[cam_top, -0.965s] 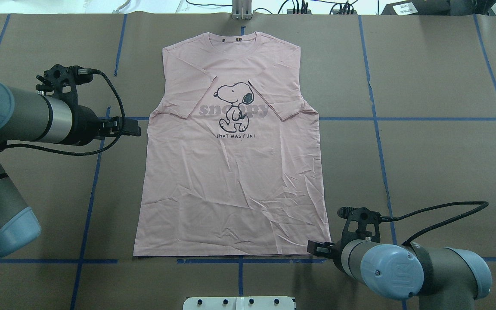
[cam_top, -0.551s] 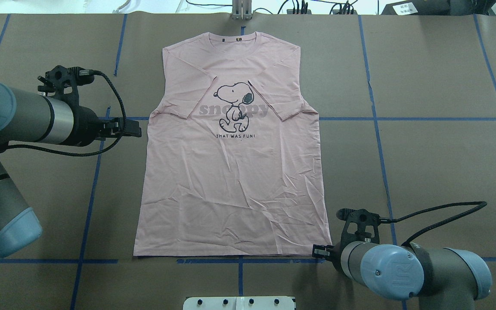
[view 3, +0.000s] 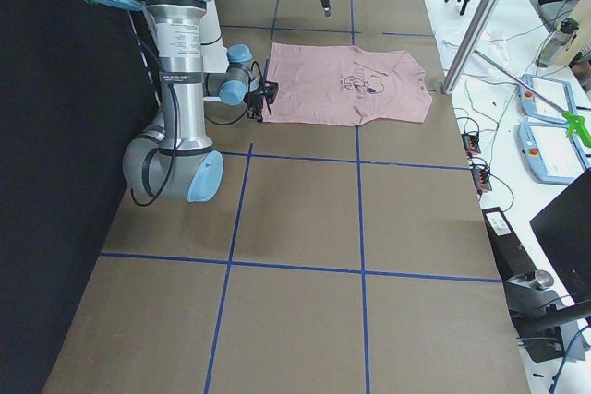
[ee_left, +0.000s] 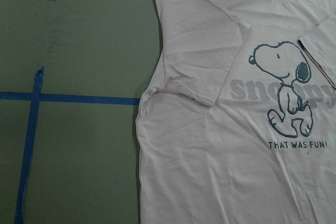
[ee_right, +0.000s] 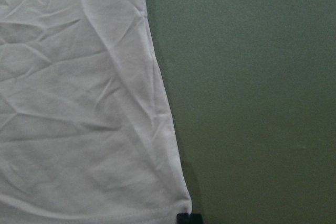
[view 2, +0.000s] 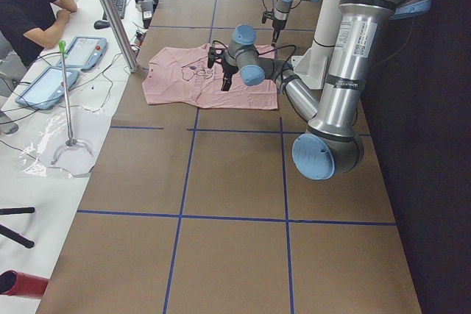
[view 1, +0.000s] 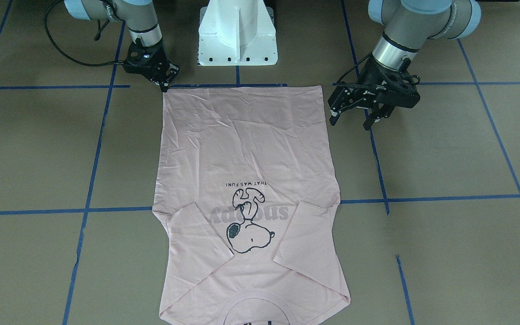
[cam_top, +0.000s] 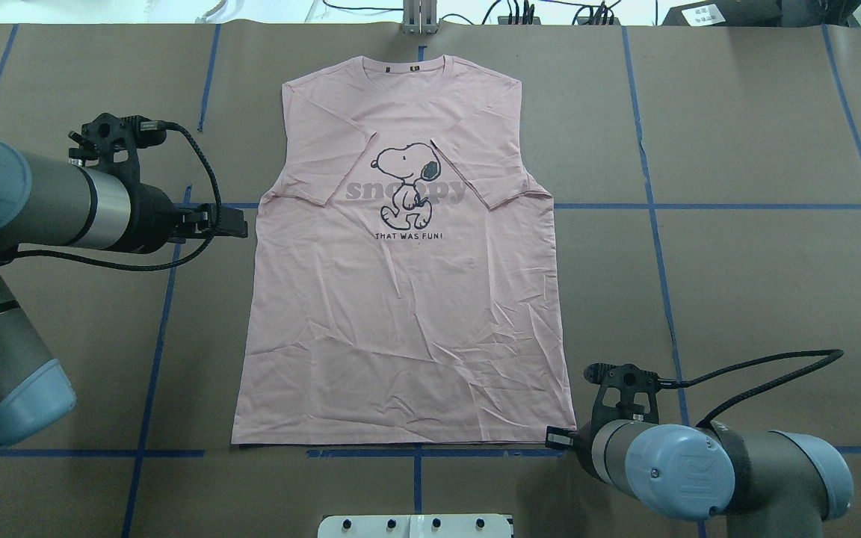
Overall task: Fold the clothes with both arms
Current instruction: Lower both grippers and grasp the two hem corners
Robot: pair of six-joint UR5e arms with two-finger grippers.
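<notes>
A brown desk (cam_top: 737, 261) crossed by blue tape lines (cam_top: 699, 206) carries the pale pink T-shirt (cam_top: 400, 321). The shirt lies flat at centre, print up, sleeves folded inward and collar at the far side. The left arm (cam_top: 34, 198) reaches in from the left. Its end effector (view 1: 349, 124) is just off the shirt's left edge, fingers apart. The right arm (cam_top: 699, 467) sets its end effector (view 1: 164, 85) at the near right hem corner, and its fingers are nearly closed.

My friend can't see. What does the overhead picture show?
A pink Snoopy T-shirt lies flat on a brown table, picture up, sleeves folded in. The left pincer is beside its left edge; the right pincer is at its near right hem corner.
</notes>
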